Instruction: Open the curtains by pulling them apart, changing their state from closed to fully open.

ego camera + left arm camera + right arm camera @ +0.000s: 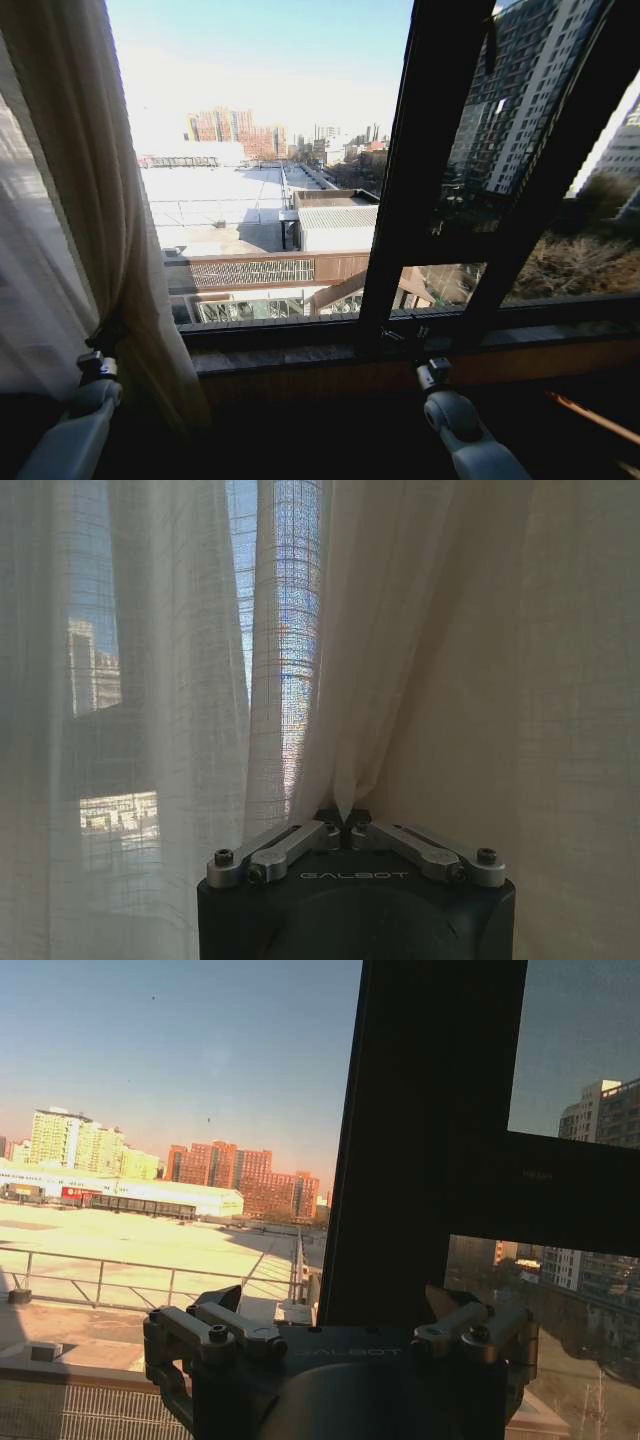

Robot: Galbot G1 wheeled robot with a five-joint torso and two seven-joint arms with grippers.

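The curtain (90,200) is a sheer, cream, pleated panel, bunched at the robot's far left and hanging directly above and around the left gripper (100,345). Most of the glass to that gripper's right is already bare. The weave lets the buildings outside show through, so the fabric is judged light, limp and easily dragged, with no stiffness to push against. It would fold and slide rather than resist, and a thin pinch could slip free if the pull is abrupt. A gathered pleat gives more cloth to bite on than a single layer. A hold low on the panel's inner edge, where the folds converge, looks the sensible place.

That is where the left gripper sits. In the left wrist view its fingers (300,838) are drawn together on a fold of the curtain (345,802), which rises from the tips and fans out above them. The left arm reaches up from low at the robot's left, its wrist pointing into the fabric.

The right gripper (418,338) is raised toward the dark window frame (420,170), just below the sill line. In the right wrist view its fingers (235,1332) stand spread apart with nothing between them, and the frame bar (430,1130) is straight ahead. No curtain is near it.
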